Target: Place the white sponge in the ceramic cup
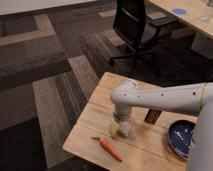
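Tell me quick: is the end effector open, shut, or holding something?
End effector: open, holding nothing, poised right over the white sponge on the table.

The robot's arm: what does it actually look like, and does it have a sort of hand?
The arm is a thick, smooth, off-white tube with a row of small dark dots along its side and a rounded joint at the end. The hand below it is short and greyish, down at the white sponge on the wooden table. No loose cables show.
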Tool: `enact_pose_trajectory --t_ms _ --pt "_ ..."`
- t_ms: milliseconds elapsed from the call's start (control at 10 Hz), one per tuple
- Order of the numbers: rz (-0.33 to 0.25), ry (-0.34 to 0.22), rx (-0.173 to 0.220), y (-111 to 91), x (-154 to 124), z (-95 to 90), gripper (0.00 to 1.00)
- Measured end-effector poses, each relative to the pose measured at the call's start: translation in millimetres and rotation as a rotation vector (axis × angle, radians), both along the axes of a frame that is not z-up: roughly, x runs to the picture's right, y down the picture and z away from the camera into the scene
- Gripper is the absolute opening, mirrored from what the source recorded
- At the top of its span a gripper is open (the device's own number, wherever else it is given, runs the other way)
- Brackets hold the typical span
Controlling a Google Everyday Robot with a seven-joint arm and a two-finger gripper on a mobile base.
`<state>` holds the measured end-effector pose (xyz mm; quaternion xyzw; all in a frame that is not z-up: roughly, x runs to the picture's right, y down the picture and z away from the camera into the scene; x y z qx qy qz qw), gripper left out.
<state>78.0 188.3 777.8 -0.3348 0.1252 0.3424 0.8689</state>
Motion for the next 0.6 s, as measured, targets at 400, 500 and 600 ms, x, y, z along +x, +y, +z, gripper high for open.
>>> enact_pose_trajectory --t_ms 400,500,600 --pt "-0.006 0.018 0.023 -17.7 -7.5 -3.2 0.29" --pt "-0.011 0.025 0.038 -24.3 -8.5 -8.0 0.21" --pt "-0.012 0.028 0.047 -30.8 -11.7 -14.7 0.19"
